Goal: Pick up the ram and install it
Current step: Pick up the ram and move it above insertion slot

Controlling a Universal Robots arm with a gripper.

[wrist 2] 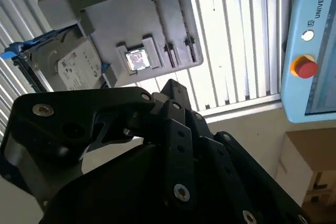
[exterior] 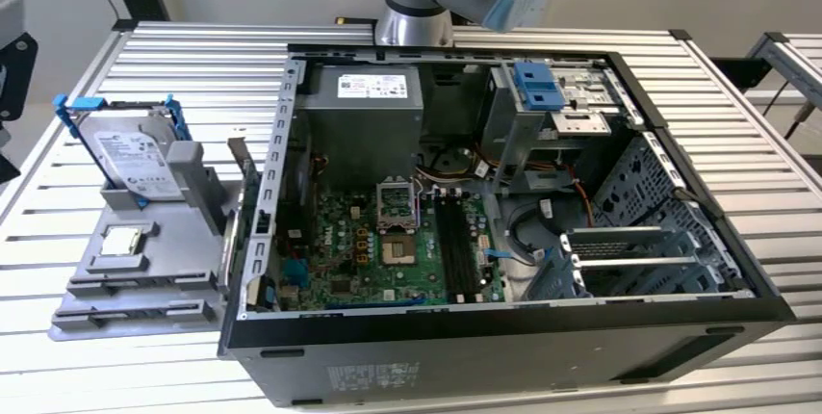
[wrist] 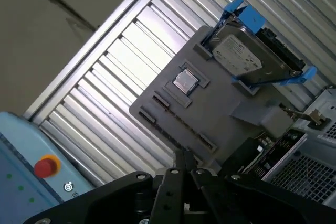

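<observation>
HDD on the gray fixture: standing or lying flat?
Standing on edge. In the exterior view the hard drive sits upright in a slot of the gray fixture, its labelled face toward the camera.

- ram (exterior: 452, 241): long dark strip standing on edge on the motherboard (exterior: 385, 270), lengthwise 12 to 6 o'clock.
- At 3 o'clock of the processor socket (exterior: 397, 204); stick and slot are hard to tell apart.

Grey tray (exterior: 173, 270), blue-framed silver hard drive (exterior: 135, 159), green motherboard (exterior: 372, 250), black case (exterior: 514, 347), ribbed silver table (exterior: 167, 58), red button (wrist 2: 304, 67).
</observation>
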